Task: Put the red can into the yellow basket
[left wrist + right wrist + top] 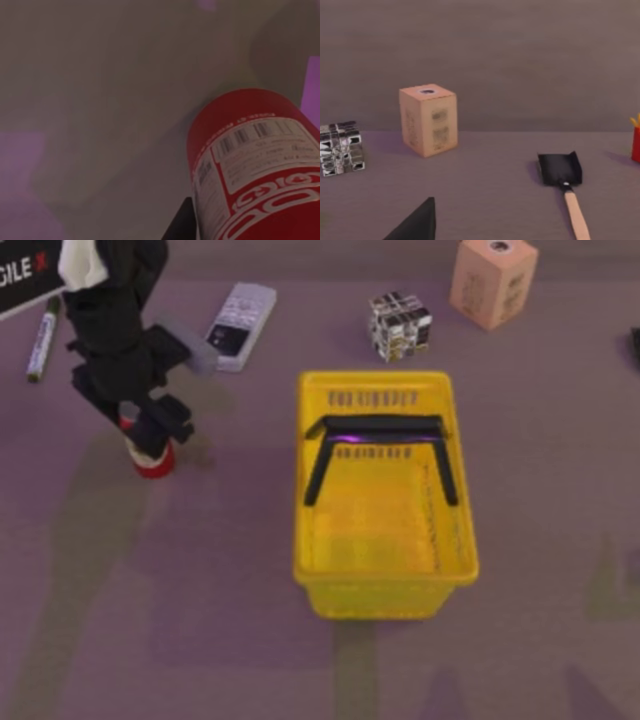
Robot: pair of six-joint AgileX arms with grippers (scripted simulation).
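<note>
- The left gripper (150, 430) is positioned at the left side of the table, directly over the red can (154, 460), with its fingers set down around the can's upper part.
- Whether the fingers are pressed against the can or merely stand beside it cannot be told from the top view; in the left wrist view only a dark finger edge (180, 225) is seen just beside the can body.
- The red can (255, 165) is seen standing upright on the purple table (200, 640), its white label band with barcode and red mark filling much of the left wrist view.
- The can is located well apart from the yellow basket (385, 585), which sits near the table's middle with its black handle (380, 435) folded across the opening. The basket is observed to hold nothing.
- Behind the left arm, a grey calculator (240, 325) and a marker pen (42, 340) are noted.
- A patterned cube (400, 326) and a peach-coloured box (492, 280) are recorded beyond the basket.
- The right arm is parked off to the right; only a dark tip of the right gripper (415, 225) appears in its wrist view, and its finger state cannot be told.
- A black shovel with a wooden handle (562, 185) is recorded in the right wrist view.
</note>
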